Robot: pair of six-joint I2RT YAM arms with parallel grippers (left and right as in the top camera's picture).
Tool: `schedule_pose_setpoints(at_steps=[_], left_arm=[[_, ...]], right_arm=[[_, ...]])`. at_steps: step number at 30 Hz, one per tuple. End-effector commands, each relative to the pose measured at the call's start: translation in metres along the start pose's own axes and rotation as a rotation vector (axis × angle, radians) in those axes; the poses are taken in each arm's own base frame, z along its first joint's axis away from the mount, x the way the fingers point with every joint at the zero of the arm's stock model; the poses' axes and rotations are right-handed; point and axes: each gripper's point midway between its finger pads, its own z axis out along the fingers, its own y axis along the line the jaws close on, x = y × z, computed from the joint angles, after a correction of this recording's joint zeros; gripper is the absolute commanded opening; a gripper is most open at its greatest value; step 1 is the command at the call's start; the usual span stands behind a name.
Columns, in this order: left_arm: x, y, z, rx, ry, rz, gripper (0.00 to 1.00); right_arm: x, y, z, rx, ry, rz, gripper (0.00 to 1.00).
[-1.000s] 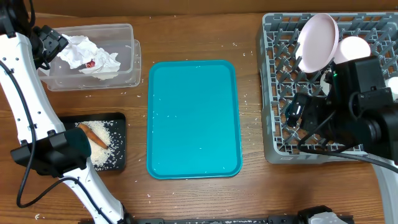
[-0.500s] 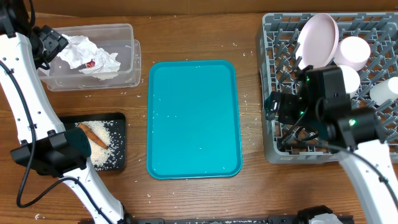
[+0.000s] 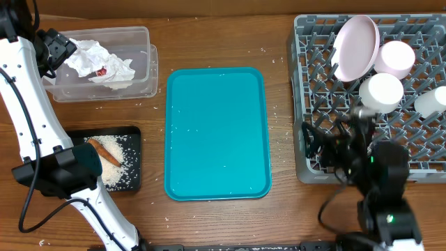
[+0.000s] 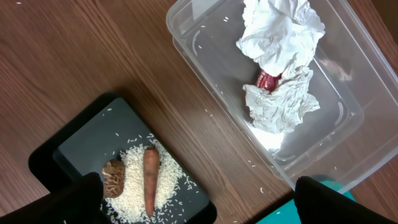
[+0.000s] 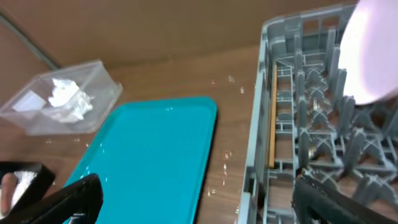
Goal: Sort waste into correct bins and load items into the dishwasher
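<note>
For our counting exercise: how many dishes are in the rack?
4: pink plate at the back, a pale pink bowl and a white one beside it, cup at right edge. Others may be hidden.

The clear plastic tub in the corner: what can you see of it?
The clear tub is a see-through plastic rectangle with rounded corners and a raised rim, standing open-topped on the wooden table, up and left of the teal tray. Inside lie a crumpled white napkin and a red wrapper tucked in its folds.
</note>
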Motion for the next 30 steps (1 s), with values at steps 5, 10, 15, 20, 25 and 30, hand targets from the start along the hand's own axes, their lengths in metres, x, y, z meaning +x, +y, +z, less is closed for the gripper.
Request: schedule_pose_setpoints(at_steps=[5, 10, 15, 20, 25, 30], left_arm=[[0.002, 0.000, 0.003, -0.013, 0.005, 0.018, 1.00], [0.002, 0.000, 0.003, -0.013, 0.005, 0.018, 1.00], [0.002, 0.000, 0.003, -0.013, 0.005, 0.018, 1.00], [0.002, 0.000, 0.003, -0.013, 0.005, 0.018, 1.00], [0.002, 0.000, 0.003, -0.013, 0.005, 0.018, 1.00], [0.002, -0.001, 0.003, -0.013, 0.005, 0.019, 1.00]], right_arm=[[0.023, 0.003, -0.011, -0.082, -0.196, -0.062, 1.00], [0.028, 0.001, -0.021, -0.088, -0.313, -0.100, 1.00], [0.029, -0.006, -0.025, -0.056, -0.362, -0.107, 1.00], [0.028, -0.016, -0.028, -0.004, -0.410, -0.104, 1.00], [0.021, -0.027, -0.034, 0.064, -0.452, -0.091, 1.00], [0.033, -0.037, -0.033, 0.111, -0.412, -0.071, 1.00]])
